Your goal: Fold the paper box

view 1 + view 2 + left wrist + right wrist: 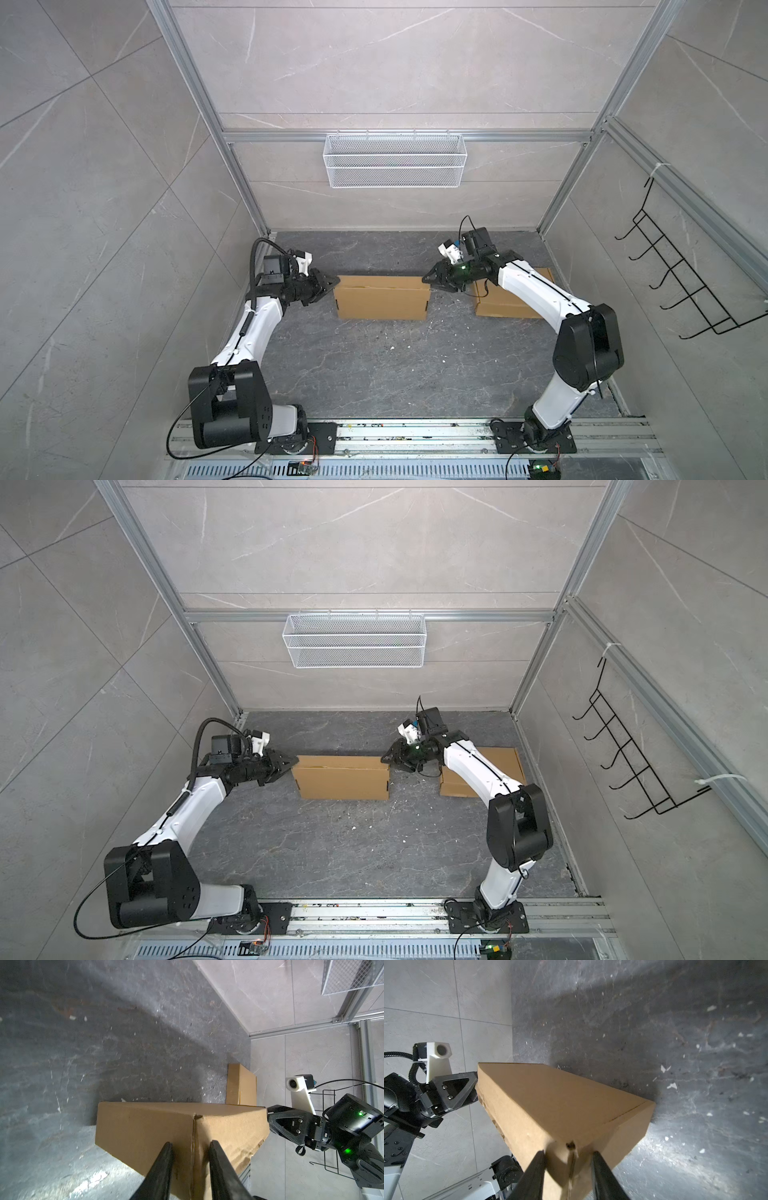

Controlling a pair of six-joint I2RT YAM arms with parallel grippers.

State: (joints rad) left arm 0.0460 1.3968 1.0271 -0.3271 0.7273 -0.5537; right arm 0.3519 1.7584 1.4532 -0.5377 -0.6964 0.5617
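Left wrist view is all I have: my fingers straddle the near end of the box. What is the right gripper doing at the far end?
Observer: The right gripper has its fingers apart, one on each side of the corner seam of the box.
Operator: Is the box lying straight?
Observer: In both top views its long side runs straight across, with the left gripper at one end and the right gripper at the other.
Operator: Anything under the right arm?
Observer: A second piece of cardboard lies on the table beneath the right forearm, apart from the box.
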